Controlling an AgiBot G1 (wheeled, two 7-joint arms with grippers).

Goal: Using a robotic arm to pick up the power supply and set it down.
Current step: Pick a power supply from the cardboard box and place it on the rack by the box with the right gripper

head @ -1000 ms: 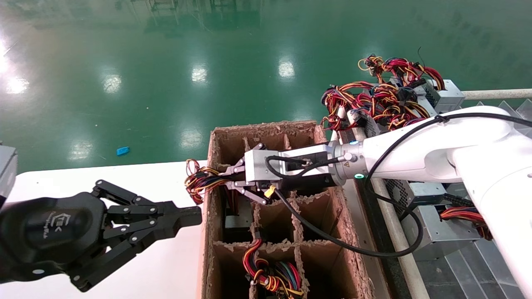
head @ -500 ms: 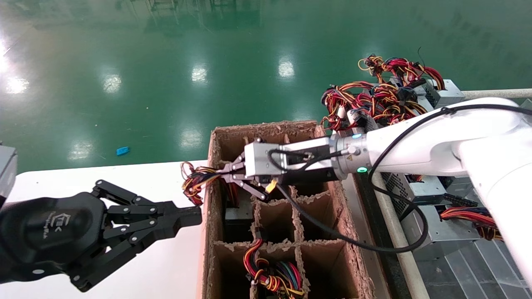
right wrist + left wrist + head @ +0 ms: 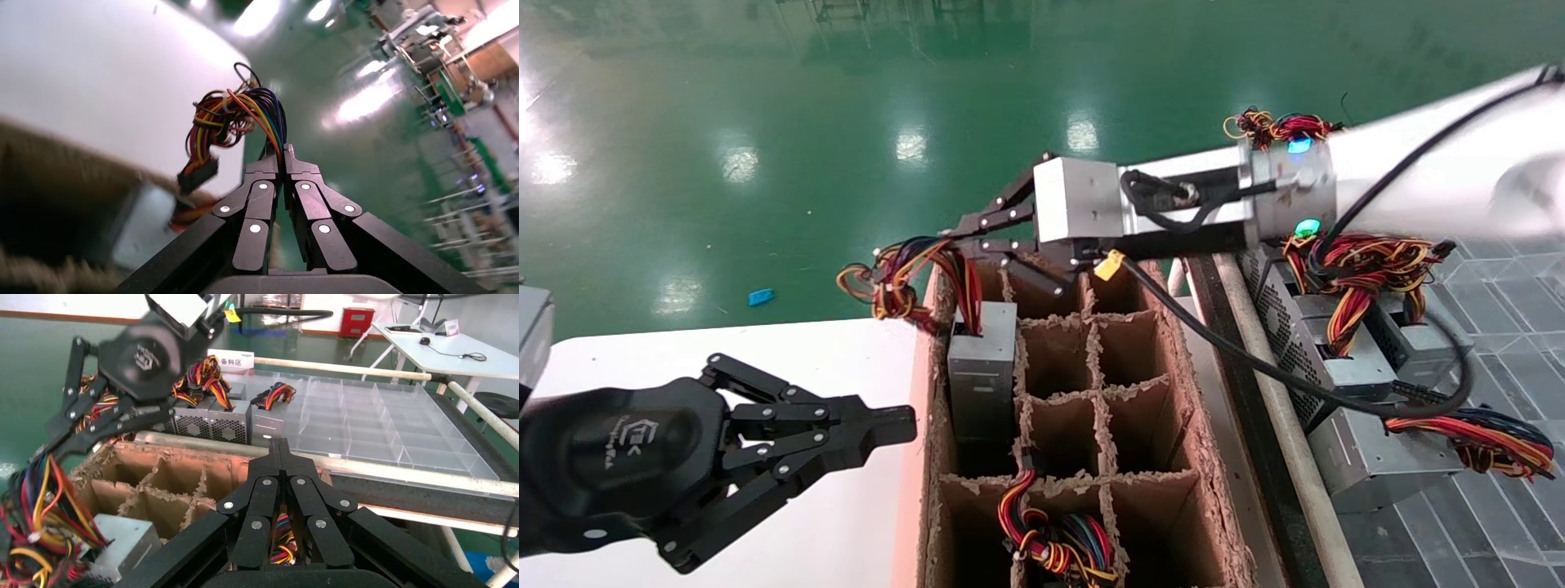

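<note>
the right claw (image 3: pixel 956 237) has risen, pinching the wires. the power supply (image 3: pixel 981 380) now stands partly out of its box cell.

Cardboard dividers (image 3: pixel 1091 392) hem each cell — white table (image 3: pixel 764 351) lies open.

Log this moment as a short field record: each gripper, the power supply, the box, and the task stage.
right gripper: shut on the wire bundle, above the box's far left corner
power supply: hanging by its wires, lower part inside a far-left cell
box: cardboard, divided into cells; a near cell holds more wires
left gripper: shut, empty, over the white table
stage: lift under way, not set down
</note>
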